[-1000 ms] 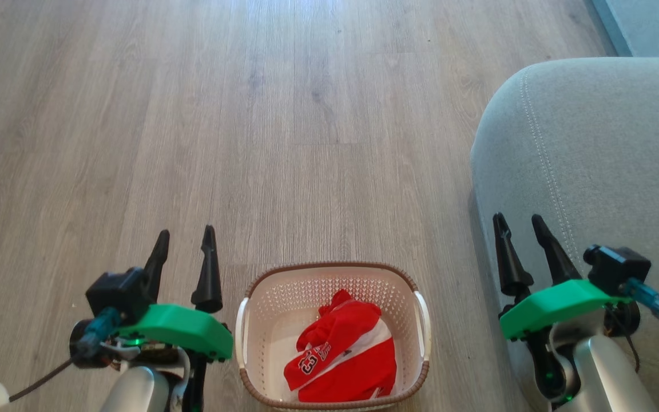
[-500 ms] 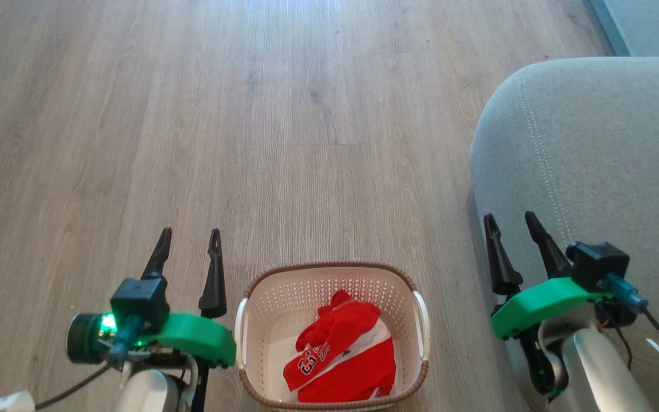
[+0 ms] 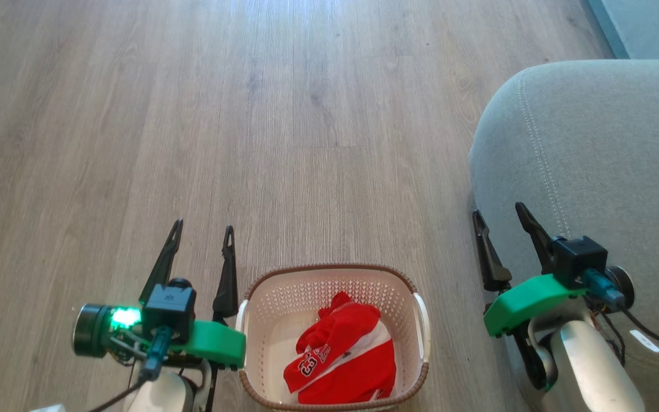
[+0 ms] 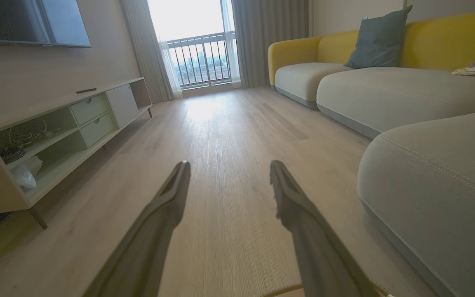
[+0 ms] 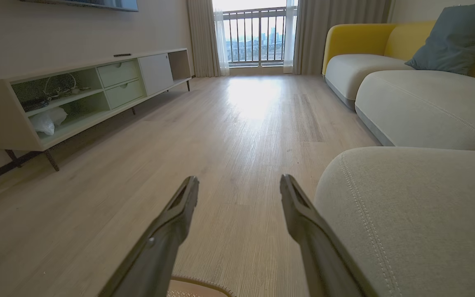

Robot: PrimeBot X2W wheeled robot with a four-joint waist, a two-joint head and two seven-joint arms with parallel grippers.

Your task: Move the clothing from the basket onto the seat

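**Head view.** The basket [image 3: 329,267] sits at bottom centre of the frame on the wood floor [image 3: 249,114]. The clothing [image 3: 344,349] is bunched inside it, toward the basket's lower right, with white "23" lettering facing up. I cannot tell from here whether the heap is one piece or two. The seat [image 3: 592,143] takes up the right side. The left gripper [image 3: 204,225] is at lower left, just beside the basket's left handle, with its fingers spread wide and holding nothing. The right gripper [image 3: 498,209] is at lower right by the seat's left edge, also wide and empty.

**Left wrist view.** Two fingers rise from the bottom edge, well apart, with floor between them. The seat is at the right and a low cabinet [image 4: 56,123] at the left. A yellow sofa [image 4: 295,51] with a blue cushion [image 4: 379,39] is at upper right.

**Right wrist view.** The fingers are wide apart, and the seat lies just beside the right one. The basket's brown rim peeks in at the bottom edge.
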